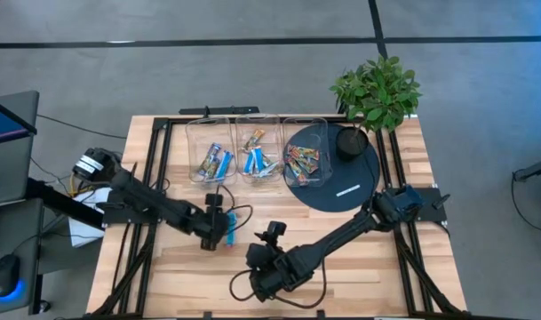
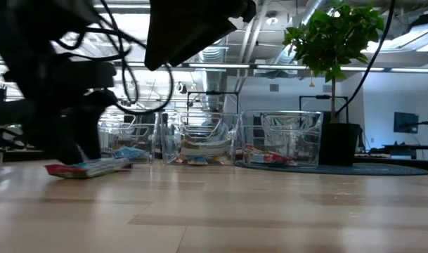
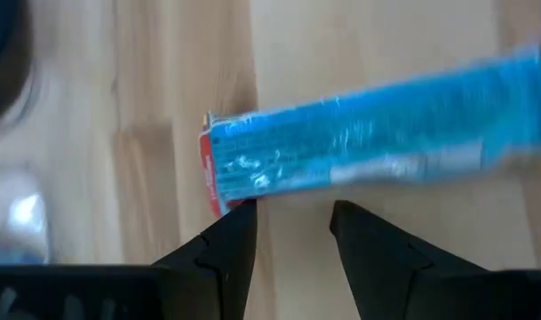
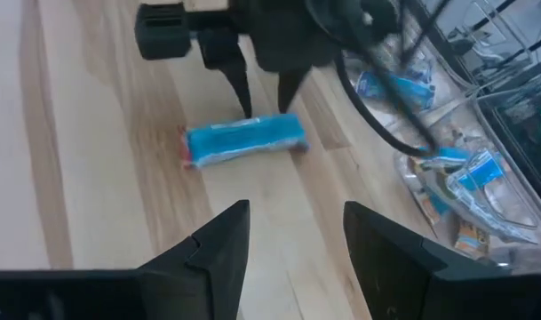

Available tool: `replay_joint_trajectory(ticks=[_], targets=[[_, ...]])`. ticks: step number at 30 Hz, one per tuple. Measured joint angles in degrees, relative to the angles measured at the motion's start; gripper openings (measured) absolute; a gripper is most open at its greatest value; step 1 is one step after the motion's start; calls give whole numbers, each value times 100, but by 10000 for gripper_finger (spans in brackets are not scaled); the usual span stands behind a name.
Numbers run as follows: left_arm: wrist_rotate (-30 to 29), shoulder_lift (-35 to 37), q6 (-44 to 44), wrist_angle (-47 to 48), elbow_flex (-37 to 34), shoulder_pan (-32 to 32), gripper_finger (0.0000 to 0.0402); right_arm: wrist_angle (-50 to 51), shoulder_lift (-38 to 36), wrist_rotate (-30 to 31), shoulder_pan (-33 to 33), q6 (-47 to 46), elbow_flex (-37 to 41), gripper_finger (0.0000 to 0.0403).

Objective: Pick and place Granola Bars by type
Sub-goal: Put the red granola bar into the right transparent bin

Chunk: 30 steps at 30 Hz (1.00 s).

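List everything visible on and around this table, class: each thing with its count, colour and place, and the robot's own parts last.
Loose granola bar: one, blue, on the bare wood in front of the bins.
Binned granola bars: several, blue in the left and middle bins, orange-red in the right bin.
Bins: three, clear, in a row at the table's back.
Mat: one, dark, round, under the plant.
Plant: one, green, black pot, back right corner.
White mark: one, on the mat.
Left gripper: open, over the loose bar.
Right gripper: open, empty, front centre.

No readable text anywhere, print on the blue bar wrapper (image 3: 377, 124) blurred (illegible)
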<state>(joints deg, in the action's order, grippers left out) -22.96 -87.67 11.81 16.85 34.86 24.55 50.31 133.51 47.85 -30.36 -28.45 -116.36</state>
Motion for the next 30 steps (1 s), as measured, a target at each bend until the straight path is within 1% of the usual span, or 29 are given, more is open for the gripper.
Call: replay_joint_trajectory(ticks=[4,6,9,11,13,15,18,19,22,24,26,28,30], targets=[[600,-20,-774,-866,-14,-410,151,45,0,3,-80,48,0,177],[1027,-64,-1039,-1569,-21,-580,151,121,0,3,-148,46,0,177],[1490,-86,-1366,-2599,0,-736,151,277,0,2,-253,44,0,177],[1691,-96,-1528,-3003,-1,-774,151,365,0,6,-325,43,0,177],[1675,-120,-1598,-3236,2,-784,151,490,0,6,-415,-17,0,177],[1559,-41,-1592,-2901,3,-782,151,559,0,3,-507,-134,0,177],[1514,123,-1286,-1977,5,-780,151,600,0,-17,-642,-153,0,177],[1556,202,-1086,-1616,2,-764,151,601,0,-17,-675,-153,0,177],[1946,403,-517,-941,-60,-555,151,520,0,-169,-708,23,54,177],[2084,520,-163,-813,-200,-251,151,352,0,-448,-662,369,157,177],[2053,619,169,-835,-378,118,151,131,0,-689,-560,761,248,177],[1814,707,521,-862,-561,540,151,-184,-2,-1017,-425,1075,365,177],[1394,791,884,-909,-728,956,151,-381,3,-1478,-248,1299,482,177]])
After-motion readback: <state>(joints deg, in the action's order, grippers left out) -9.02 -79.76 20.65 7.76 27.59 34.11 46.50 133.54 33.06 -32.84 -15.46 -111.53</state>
